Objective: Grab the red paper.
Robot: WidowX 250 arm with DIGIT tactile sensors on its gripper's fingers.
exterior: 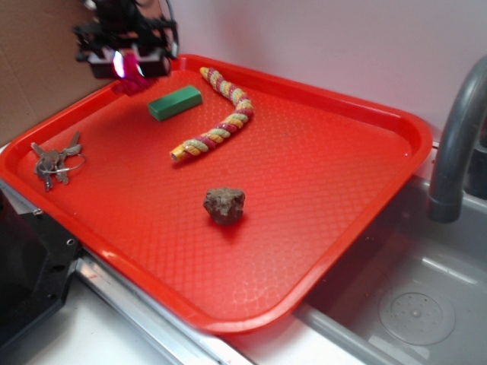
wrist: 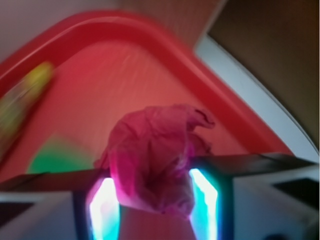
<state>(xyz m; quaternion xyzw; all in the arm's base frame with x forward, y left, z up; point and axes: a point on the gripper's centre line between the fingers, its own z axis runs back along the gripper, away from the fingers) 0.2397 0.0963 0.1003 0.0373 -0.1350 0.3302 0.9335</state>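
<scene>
four things lie in the red tray (exterior: 396,129); the gripper (wrist: 154,192) clamps the red paper (wrist: 155,155).

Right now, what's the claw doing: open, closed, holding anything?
Claw: closed on the red paper, held over the tray's far corner.

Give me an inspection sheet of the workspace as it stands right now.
Surface: red tray, textured, beside a sink.
Job's things: red paper, crumpled, clamped between the fingers, at the tray's far-left corner.
Clutter: green block; twisted rope; brown rock; keys; all lying apart on the tray.
Grippers: gripper shut on the paper.
Cables: dark ones above the gripper, cut off by the frame.
Surroundings: sink basin, grey faucet, pale wall.
</scene>
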